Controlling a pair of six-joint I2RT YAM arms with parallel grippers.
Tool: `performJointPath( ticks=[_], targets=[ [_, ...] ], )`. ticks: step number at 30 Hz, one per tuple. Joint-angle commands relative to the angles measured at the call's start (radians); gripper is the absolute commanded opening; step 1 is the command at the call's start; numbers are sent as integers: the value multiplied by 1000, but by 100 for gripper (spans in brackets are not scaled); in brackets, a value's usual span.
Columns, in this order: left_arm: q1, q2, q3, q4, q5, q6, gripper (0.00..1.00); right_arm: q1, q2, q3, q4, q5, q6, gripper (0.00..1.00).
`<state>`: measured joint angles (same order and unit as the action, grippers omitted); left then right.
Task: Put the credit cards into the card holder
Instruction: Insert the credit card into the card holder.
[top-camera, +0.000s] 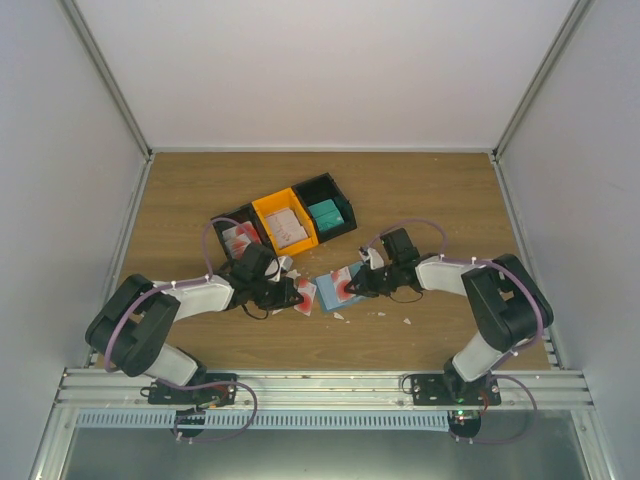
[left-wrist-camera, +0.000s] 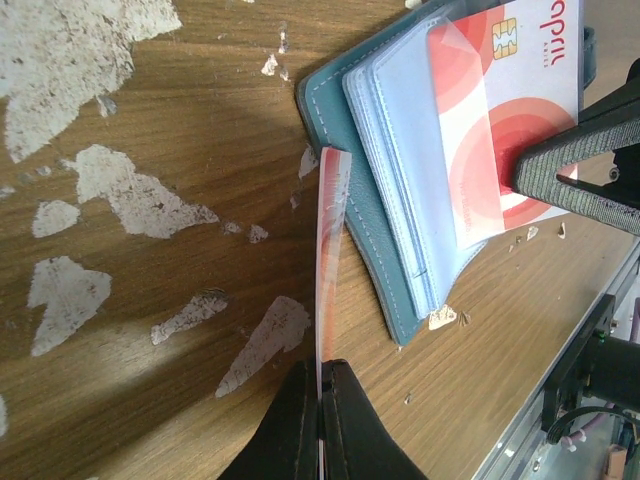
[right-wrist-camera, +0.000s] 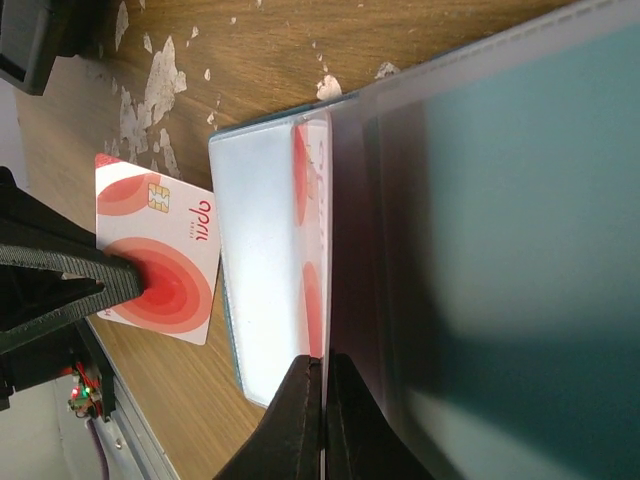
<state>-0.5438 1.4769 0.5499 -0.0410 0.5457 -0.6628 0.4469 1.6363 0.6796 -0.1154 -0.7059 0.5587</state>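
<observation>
Card holder (left-wrist-camera: 365, 220) lies open between the arms. I find the right gripper (right-wrist-camera: 323, 365) clamped on one credit card (left-wrist-camera: 490, 130) held over it; the left gripper (left-wrist-camera: 321, 372) pinches a second card (left-wrist-camera: 328, 260) edgewise, parallel, just beside its edge.

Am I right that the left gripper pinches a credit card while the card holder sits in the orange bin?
Not quite: the card holder lies on the table, in front of the orange bin, as the top external view shows. The left gripper does pinch a credit card.
</observation>
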Motion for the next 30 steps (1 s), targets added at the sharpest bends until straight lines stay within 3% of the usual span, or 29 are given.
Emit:
performJointPath(
  ticks=[1,10,19,30],
  targets=[
    [-7,15,8,9,-18,-2,0,-7,-10,-42,-86,36,23,0],
    [-8,24,21,15,-5,8,0,-11,41,-36,-36,-74,-8,1],
    [-12,22,-2,39,27,-7,0,3,37,-12,-38,-49,18,3],
    [-13,-2,-13,38,36,-14,0,56,-88,30,-165,198,57,47]
  ],
)
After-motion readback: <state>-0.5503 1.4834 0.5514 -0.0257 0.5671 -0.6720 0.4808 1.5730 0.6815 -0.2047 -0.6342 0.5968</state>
